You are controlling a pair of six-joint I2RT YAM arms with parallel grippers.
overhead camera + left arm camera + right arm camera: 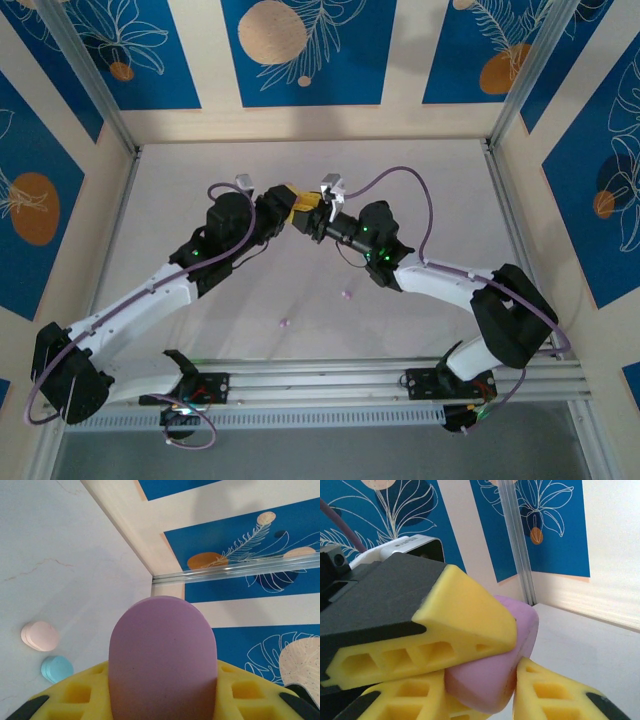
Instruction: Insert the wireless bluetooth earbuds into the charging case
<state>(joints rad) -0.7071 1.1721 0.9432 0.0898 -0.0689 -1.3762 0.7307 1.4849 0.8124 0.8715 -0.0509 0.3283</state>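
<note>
Where both arms met at frame centre, left gripper (283, 203): yellow fingers (75, 692) clamped on purple case (162, 660). Same case sat between the fingers (555, 690) of right gripper (308, 213); whether they gripped it could not be told. Two earbuds (347, 294) lay on white table (180, 170), lower centre, well apart from both grippers. On table, lower left of left-wrist view: pink case (40, 636), blue case (56, 669). Bounding the table on three sides: blue leaf-print panels (340, 60), aluminium posts (94, 90).
</note>
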